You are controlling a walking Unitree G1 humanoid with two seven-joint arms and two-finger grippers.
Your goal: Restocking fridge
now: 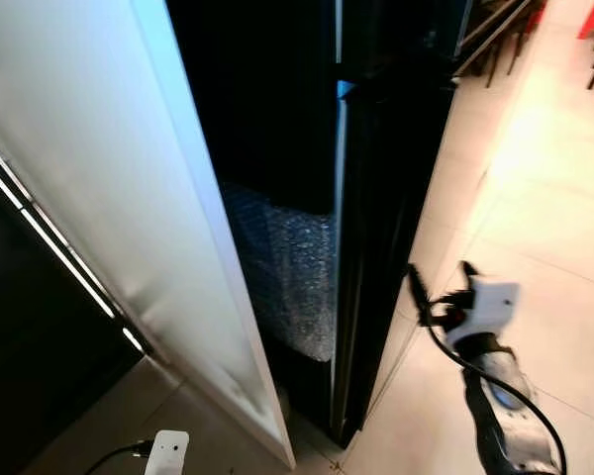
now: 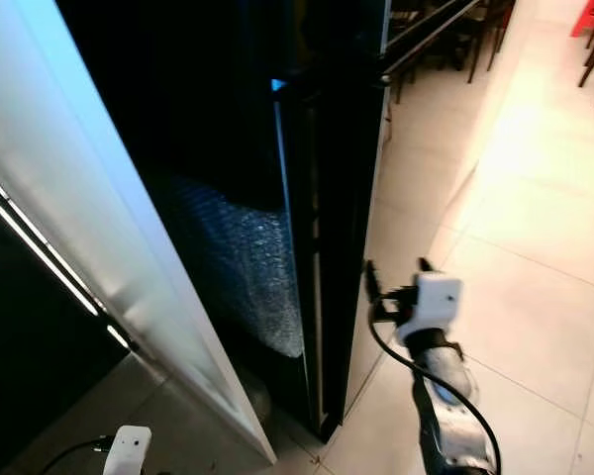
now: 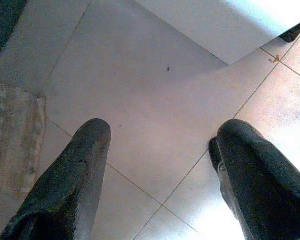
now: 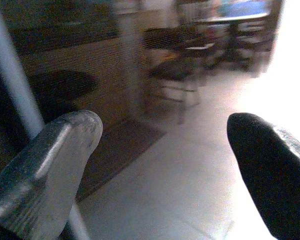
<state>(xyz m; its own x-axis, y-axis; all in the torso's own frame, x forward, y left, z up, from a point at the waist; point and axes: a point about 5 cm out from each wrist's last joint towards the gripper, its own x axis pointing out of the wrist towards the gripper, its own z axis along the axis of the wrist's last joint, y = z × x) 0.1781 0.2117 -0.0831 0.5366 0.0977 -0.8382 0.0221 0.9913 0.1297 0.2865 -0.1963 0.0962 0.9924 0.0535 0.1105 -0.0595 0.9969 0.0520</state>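
**Fridge side ahead, both grippers empty**

The left gripper (image 3: 160, 165) hangs low with its jaws wide over bare floor tile (image 3: 140, 100). Ahead stands the white side of a fridge, beside a dark gap. The right gripper (image 2: 396, 282), jaws spread, holds nothing just beside the black fridge edge (image 2: 322, 247). The white panel looks fixed; it is not a door to pull.

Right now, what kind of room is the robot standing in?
Probably a kitchen or dining area. A tall black fridge stands next to the white side of another, the floor is pale glossy tile, and dark wooden chairs sit farther back.
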